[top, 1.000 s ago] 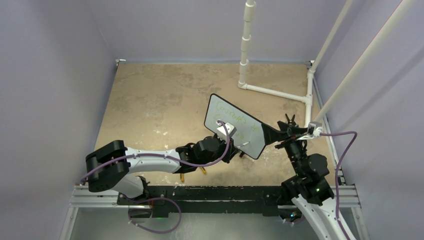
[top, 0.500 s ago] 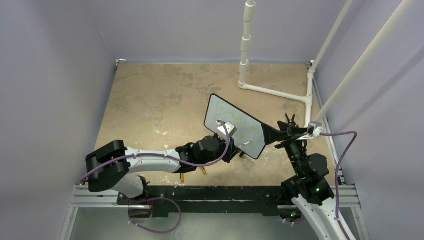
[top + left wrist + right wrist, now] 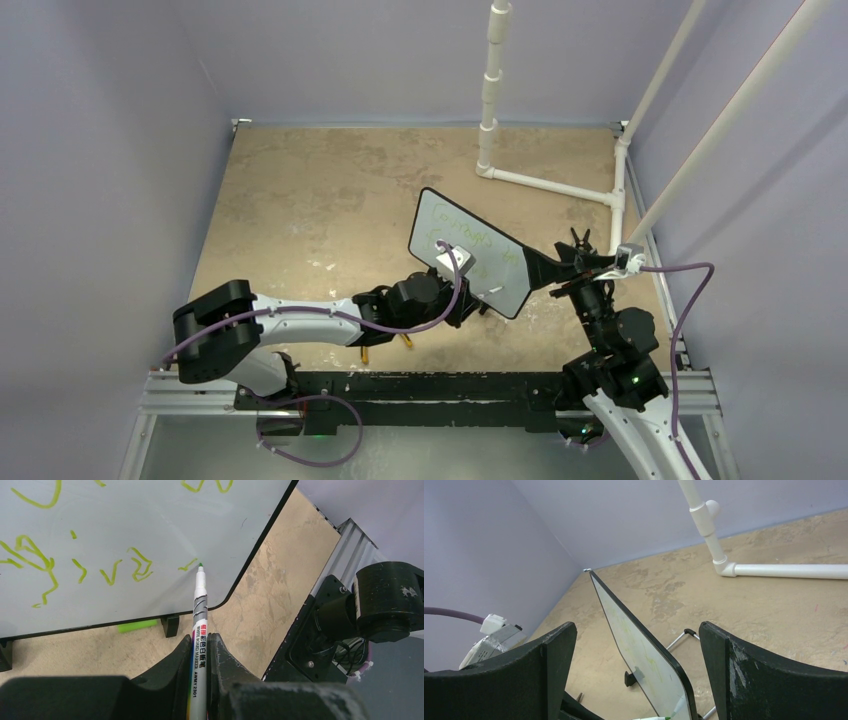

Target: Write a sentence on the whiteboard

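Note:
The whiteboard [image 3: 470,252] stands tilted on the tan table, its black frame and feet showing. The sentence [image 3: 468,238] is green scrawl in two rows; the lower row [image 3: 120,570] is clear in the left wrist view. My left gripper [image 3: 201,642] is shut on a white marker [image 3: 200,610]. The marker's green tip [image 3: 200,566] touches the whiteboard [image 3: 125,525] near its lower right corner, at the end of a short stroke. My right gripper [image 3: 638,630] is open. The whiteboard's [image 3: 644,655] right edge lies ahead between its fingers [image 3: 734,665], touching neither.
A white pipe frame [image 3: 545,183] runs along the back right. A green marker cap [image 3: 137,626] lies under the board by a foot. A wire stand leg [image 3: 679,640] props the board from behind. Orange-handled pliers [image 3: 385,345] lie under the left arm. Purple walls enclose the table.
The left wrist has shifted very slightly to the right along the board. The right arm has not moved.

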Robot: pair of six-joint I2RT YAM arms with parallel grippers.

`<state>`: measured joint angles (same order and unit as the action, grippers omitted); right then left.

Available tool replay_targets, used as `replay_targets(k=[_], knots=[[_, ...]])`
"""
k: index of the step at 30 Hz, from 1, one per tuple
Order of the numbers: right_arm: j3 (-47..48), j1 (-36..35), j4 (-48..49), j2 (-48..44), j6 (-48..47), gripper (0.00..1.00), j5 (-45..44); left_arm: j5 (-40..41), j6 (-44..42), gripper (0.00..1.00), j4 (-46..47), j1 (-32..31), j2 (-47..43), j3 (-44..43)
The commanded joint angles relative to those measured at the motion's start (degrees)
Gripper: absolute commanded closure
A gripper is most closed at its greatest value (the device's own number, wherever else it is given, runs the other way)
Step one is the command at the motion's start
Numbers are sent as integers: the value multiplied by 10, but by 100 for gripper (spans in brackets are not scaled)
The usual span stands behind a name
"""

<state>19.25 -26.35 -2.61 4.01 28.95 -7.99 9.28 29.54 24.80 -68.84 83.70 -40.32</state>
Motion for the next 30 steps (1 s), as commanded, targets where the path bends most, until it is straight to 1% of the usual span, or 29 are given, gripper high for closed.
replay_targets(k=[1, 12, 17, 24, 30], knots=[[0, -3, 7, -9, 4, 5, -5, -8, 13, 100, 24, -5, 8, -9], [-1, -3, 7, -11, 4, 5, -5, -6, 14, 100, 21, -8, 9, -11], [-1, -3, 6, -12, 4, 5, -4, -12, 5, 100, 35, -17, -2, -9], [-1, -2, 6, -14, 4, 5, -5, 3, 4, 100, 36, -19, -4, -11], [-1, -2, 6, -15, 4, 5, -5, 31, 6, 100, 18, -19, -18, -11]])
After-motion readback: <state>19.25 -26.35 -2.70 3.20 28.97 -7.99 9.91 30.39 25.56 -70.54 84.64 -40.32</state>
